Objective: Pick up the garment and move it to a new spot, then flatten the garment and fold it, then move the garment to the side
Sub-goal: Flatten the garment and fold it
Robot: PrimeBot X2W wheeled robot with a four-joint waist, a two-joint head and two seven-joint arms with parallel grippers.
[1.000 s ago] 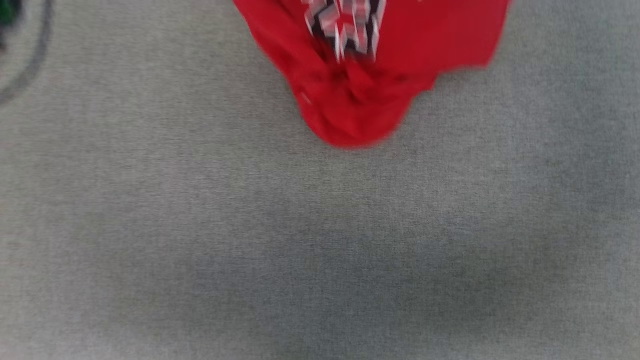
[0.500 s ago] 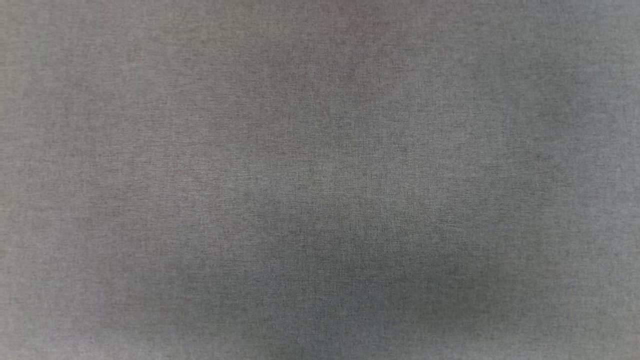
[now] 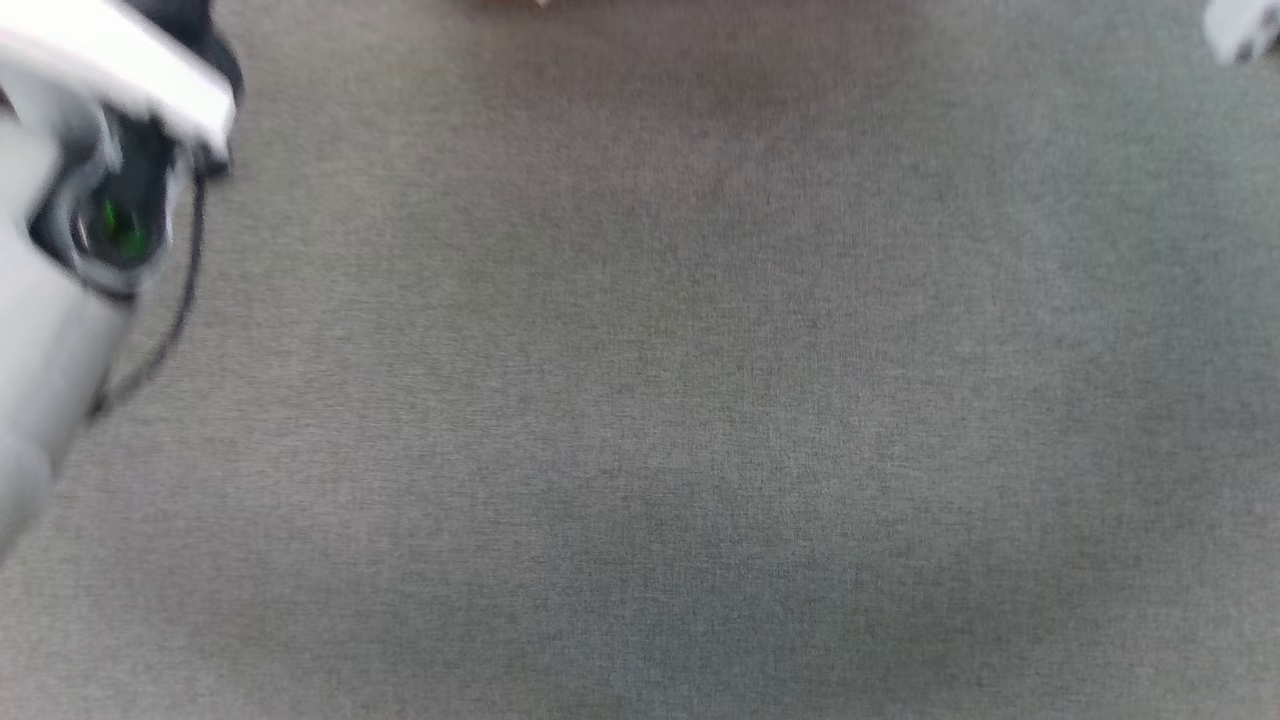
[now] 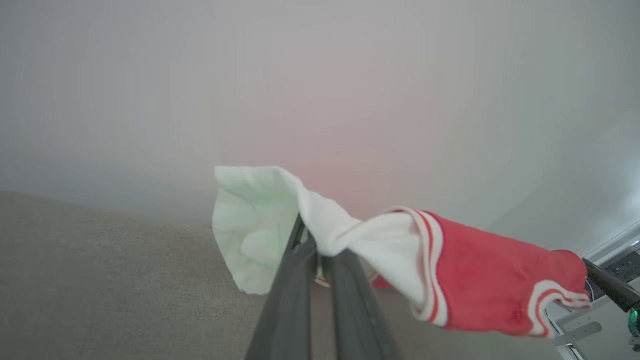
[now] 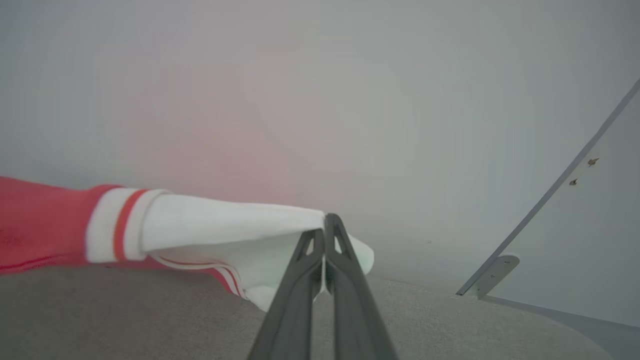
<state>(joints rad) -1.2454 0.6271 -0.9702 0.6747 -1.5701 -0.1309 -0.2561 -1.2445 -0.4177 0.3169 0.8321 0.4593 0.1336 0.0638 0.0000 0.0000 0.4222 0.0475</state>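
My left pincer: fingers pressed together, clamped on a white sleeve of the shirt, with the cloth bunched over and beside my tips
My right pincer: fingers pressed together too, nipping the edge of a white sleeve; a small flap of white pokes out past my tips
Shirt, where it is: slung between my two pincers in front of a pale wall, the gripped parts raised above the grey cloth surface; whether any lower part touches that surface I cannot tell
Shirt, from my left wrist: it runs from my fingertips away to the right, sagging a little, first white sleeve, then red body
Shirt, from my right wrist: it runs from my fingertips away to the left edge, white first and red beyond
Striped trim: red and white bands where sleeve meets body, and another band at the far red end
Head view: a thin red smudge at the very top edge, too blurred to say more
Dark tip: at the right edge of my left wrist view, meeting the far striped band; whether it is my other pincer I cannot tell
Forearm: pale and blurred at the left edge of the head view, with a dark joint showing a green glow and a thin dark cable beside it
Bracket: small metal piece at the foot of a thin slanted strip on the wall, right of my right pincer
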